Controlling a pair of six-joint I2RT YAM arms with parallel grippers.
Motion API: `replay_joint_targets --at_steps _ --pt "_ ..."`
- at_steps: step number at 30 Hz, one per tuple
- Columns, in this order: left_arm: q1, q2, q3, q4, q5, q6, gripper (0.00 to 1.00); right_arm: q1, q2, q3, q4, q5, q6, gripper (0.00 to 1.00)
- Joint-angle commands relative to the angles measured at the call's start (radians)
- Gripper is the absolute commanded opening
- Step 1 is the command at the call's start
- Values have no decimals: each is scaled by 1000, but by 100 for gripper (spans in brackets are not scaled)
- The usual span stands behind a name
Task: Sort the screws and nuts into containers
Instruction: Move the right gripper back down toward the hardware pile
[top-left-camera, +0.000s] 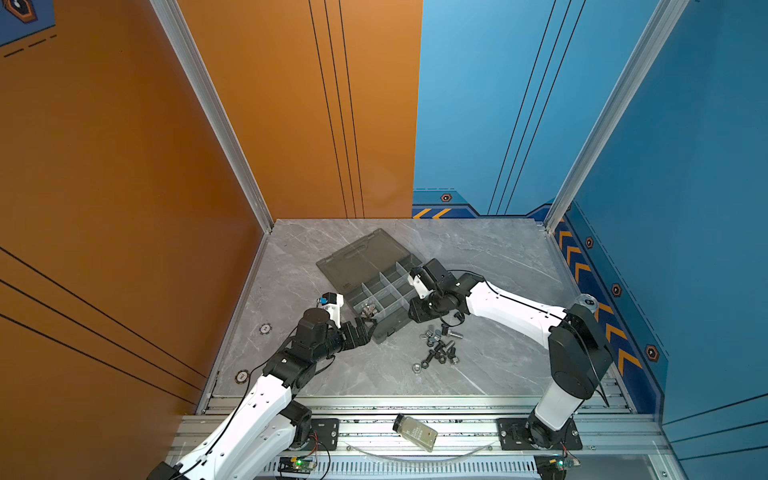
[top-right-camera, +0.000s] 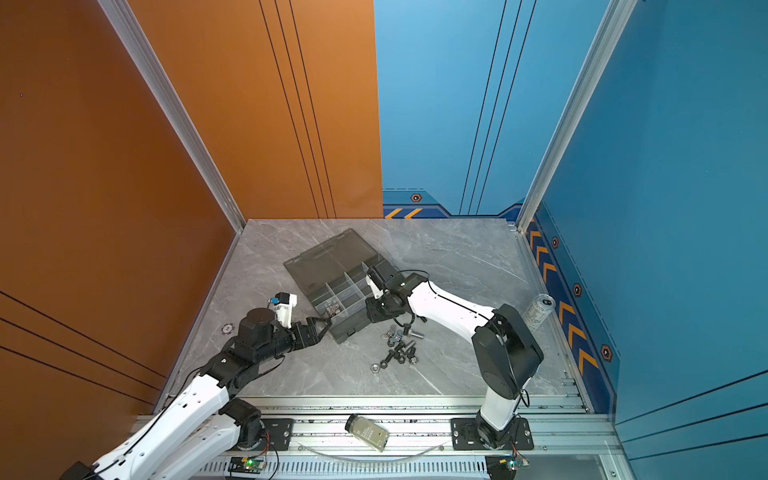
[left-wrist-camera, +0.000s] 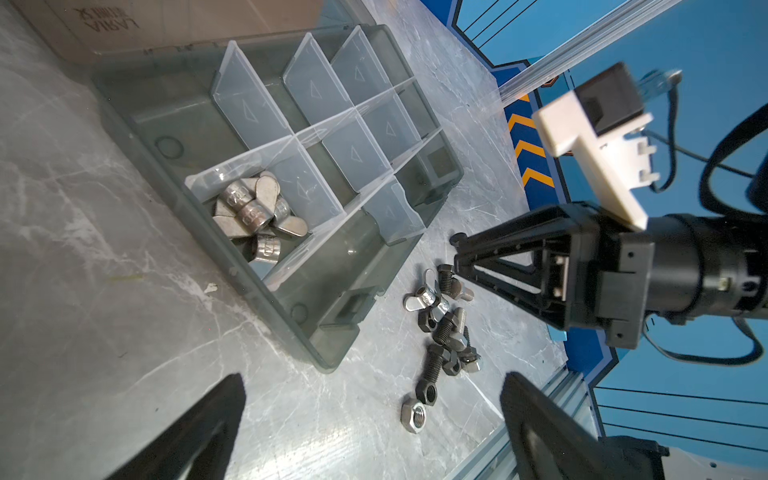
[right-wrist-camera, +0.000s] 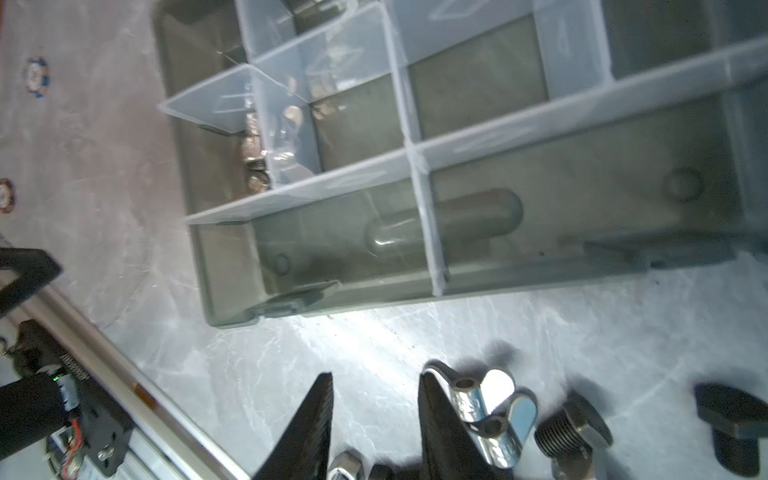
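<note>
Right claw (right-wrist-camera: 376, 376) is low over the table, jaws parted by a narrow gap, nothing between the tips. A shiny wing nut (right-wrist-camera: 486, 411) lies on the table below one finger, outside the grip. A black bolt (right-wrist-camera: 573, 432) sits just beside that nut.

In both top views this claw is at 4 o'clock of the organiser box (top-left-camera: 394, 328), close to its wall. The loose heap (top-left-camera: 440, 345) of screws and nuts is on the marble at the claw's 5 o'clock, its nearest pieces below the fingers. A lone hex nut (top-left-camera: 416, 367) marks the heap's 7 o'clock end, a little apart from the rest.

Over to the left claw (left-wrist-camera: 374, 378): spread wide, holding nothing, at 7 o'clock of the box. Its tips are just beside the cell that holds the sorted wing nuts (left-wrist-camera: 253, 212). The heap lies between 3 and 4 o'clock of that claw, well apart. The lid (top-left-camera: 357, 257) lies flat open at the box's 11 o'clock.
</note>
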Motion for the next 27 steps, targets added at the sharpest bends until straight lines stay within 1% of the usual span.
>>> replay_joint_targets --at_steps 1,5,10,27 --pt "8 3 3 -5 14 3 98 -6 -37 -33 -113 85 94 38" --pt "6 5 4 -3 10 1 98 -16 -32 -54 -124 86 150 38" --pt "5 13 5 0 11 1 98 -18 1 -57 -117 70 176 39" --pt "5 32 11 8 14 2 98 -32 94 -60 -103 57 213 39"
